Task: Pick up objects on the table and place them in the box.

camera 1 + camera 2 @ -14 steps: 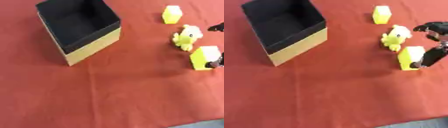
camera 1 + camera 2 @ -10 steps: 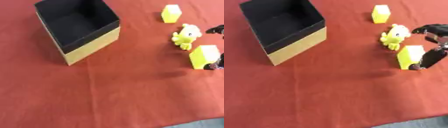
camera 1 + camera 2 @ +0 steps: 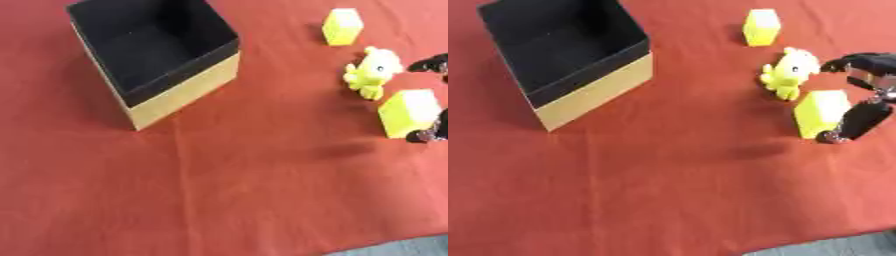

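Here the nearest yellow block (image 3: 822,113) stands on the red surface (image 3: 693,190) at the right, with the right hand (image 3: 866,95) open around it from the right edge: a dark thumb (image 3: 850,125) lies against the block's lower right corner, while curled fingers (image 3: 859,62) arch above and to the right of the block, apart from its top. The hand is spread around the block, with the thumb touching it and the fingers not yet on it, and the block sits on the cloth. Just up and to the left of the block, nearly touching it, stands a yellow toy animal (image 3: 787,72), upright, its head close to the curled fingers. Further away toward the far edge lies a second yellow block (image 3: 761,26), well apart from the hand. Over on the left stands the box (image 3: 153,57), open at the top, black inside with tan outer walls, turned at an angle and holding nothing that shows. The left hand appears in neither view.
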You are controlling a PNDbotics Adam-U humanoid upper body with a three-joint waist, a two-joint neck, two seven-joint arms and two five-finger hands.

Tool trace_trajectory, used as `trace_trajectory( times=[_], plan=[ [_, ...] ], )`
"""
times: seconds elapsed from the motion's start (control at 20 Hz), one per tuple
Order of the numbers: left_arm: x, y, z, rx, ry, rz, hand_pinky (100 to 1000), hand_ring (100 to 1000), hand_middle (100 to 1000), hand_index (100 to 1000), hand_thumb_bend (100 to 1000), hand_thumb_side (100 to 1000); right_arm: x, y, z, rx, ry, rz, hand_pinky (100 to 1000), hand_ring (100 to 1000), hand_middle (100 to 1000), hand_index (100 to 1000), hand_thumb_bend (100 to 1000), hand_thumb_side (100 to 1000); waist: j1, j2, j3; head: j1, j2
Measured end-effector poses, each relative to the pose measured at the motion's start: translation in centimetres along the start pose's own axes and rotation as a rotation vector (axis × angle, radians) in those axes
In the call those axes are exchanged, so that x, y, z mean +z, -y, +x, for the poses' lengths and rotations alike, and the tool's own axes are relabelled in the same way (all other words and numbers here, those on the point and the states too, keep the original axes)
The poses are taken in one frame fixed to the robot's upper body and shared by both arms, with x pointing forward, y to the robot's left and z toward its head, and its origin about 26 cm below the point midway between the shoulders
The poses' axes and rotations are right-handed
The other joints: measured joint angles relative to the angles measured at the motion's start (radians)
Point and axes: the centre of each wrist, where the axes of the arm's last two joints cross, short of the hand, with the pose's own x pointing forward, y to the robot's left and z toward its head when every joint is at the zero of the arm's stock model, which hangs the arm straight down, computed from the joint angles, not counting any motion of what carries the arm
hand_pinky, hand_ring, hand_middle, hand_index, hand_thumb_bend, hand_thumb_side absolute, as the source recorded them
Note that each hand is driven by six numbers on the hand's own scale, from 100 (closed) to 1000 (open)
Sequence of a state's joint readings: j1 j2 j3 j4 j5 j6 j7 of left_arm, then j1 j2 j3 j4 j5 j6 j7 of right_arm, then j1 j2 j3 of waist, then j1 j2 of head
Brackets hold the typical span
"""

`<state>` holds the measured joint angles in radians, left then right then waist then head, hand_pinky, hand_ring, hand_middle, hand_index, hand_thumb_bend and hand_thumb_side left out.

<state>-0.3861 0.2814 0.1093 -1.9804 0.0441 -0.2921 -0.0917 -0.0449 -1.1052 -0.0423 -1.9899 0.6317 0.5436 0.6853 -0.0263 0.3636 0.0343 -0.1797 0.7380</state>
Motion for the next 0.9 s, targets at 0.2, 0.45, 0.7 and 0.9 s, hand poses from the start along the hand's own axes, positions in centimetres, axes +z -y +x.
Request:
trace_trajectory(
  times=[0.2, 0.45, 0.7, 0.9],
  plan=[
    [0.00, 0.01, 0.00, 0.000, -0.002, -0.004, 477, 570, 666, 598, 100, 571, 0.01, 0.18, 0.11, -0.004, -0.002, -0.013, 946, 966, 924, 1000, 629, 202, 0.001, 0.002, 0.001, -0.003, 0.000],
    [-0.01, 0.01, 0.00, 0.000, -0.002, -0.009, 478, 570, 667, 598, 100, 570, 0.01, 0.17, 0.17, 0.001, -0.009, -0.018, 947, 971, 924, 1000, 636, 206, 0.002, 0.006, 0.003, -0.007, -0.002],
    [-0.03, 0.01, 0.01, 0.000, 0.000, -0.011, 477, 569, 667, 597, 100, 570, -0.04, -0.01, 0.28, -0.004, -0.010, -0.013, 950, 981, 930, 1000, 645, 208, 0.003, 0.009, 0.007, -0.008, -0.006],
    [-0.05, 0.01, 0.01, 0.000, 0.001, -0.012, 477, 569, 668, 596, 100, 570, -0.11, -0.33, 0.35, -0.009, -0.011, -0.003, 955, 995, 938, 1000, 645, 208, 0.005, 0.012, 0.008, -0.010, -0.010]
  ],
)
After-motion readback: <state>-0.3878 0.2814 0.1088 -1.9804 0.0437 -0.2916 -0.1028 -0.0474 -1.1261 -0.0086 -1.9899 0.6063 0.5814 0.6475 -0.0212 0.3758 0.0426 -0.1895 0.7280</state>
